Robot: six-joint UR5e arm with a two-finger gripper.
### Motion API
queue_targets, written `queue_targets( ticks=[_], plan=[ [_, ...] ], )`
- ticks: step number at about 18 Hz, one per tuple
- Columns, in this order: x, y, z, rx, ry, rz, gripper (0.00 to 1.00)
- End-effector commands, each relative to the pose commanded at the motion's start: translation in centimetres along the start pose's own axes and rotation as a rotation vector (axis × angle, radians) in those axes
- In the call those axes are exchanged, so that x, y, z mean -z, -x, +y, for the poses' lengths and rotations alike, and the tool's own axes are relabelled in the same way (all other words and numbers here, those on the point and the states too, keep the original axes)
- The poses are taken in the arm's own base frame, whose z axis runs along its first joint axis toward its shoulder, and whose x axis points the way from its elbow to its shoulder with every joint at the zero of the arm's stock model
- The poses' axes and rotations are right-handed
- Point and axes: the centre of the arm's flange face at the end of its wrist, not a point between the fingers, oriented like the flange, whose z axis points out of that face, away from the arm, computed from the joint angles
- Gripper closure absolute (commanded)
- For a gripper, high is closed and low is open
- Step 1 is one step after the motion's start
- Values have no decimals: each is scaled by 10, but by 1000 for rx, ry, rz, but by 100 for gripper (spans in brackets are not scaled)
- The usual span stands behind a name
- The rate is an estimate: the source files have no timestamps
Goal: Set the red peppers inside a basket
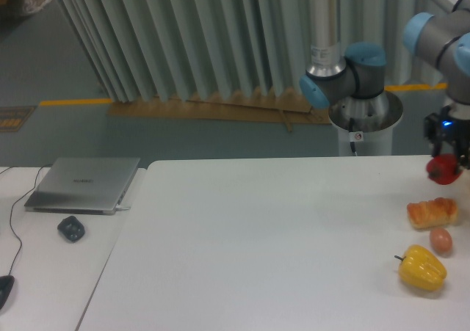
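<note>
The red pepper (443,169) hangs above the table near the right edge of the view, small and glossy. My gripper (446,158) is shut on it from above, and its right side is cut off by the frame edge. No basket shows in this view.
Below the held pepper lie a bread roll (432,212), a brown egg (440,239) and a larger yellow pepper (422,268). A closed laptop (83,183) and a mouse (71,229) sit on the left desk. The robot base (365,118) stands behind the white table (264,243).
</note>
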Motion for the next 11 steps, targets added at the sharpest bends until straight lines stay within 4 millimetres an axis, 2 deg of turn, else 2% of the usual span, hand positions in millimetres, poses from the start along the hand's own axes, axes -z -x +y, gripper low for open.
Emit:
queue_targets(
  ticks=[6,11],
  plan=[
    [0,18,53,-151,-10,-6,60],
    [-4,36,85,-255,-15,-4,60]
  ],
)
